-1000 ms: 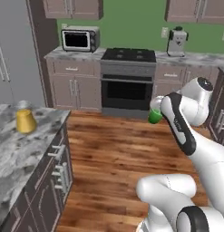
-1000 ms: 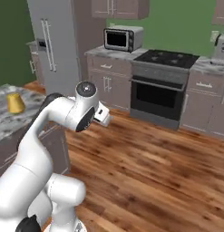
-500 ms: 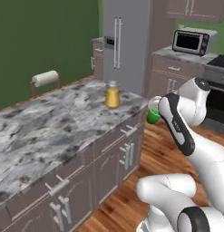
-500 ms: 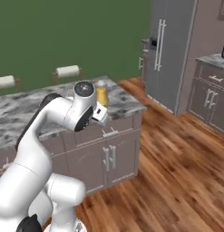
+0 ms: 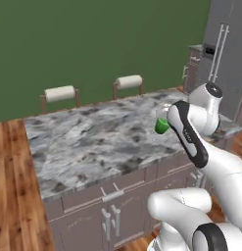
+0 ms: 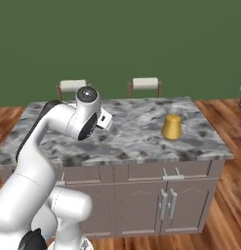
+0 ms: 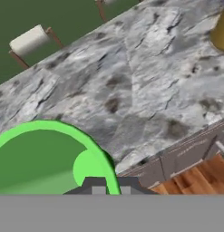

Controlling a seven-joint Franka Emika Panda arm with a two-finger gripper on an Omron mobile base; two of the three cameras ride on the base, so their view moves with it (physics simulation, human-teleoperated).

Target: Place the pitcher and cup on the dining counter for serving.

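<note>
Gripper (image 7: 106,186) up in the air with the green cup (image 7: 45,158) right at its fingertips, rim facing the hand camera — the cup looks carried, though how wide the jaws stand around it I cannot tell. From the left base view the cup (image 5: 161,126) hangs above the near edge of the dining counter (image 5: 93,142), clear of the marbled top. Over on the right end of that counter (image 6: 136,139) stands the pitcher (image 6: 171,127), upright on the stone, well apart from the arm. Two stools (image 6: 145,84) with pale seats sit along the far side, against the green wall (image 6: 117,39).
</note>
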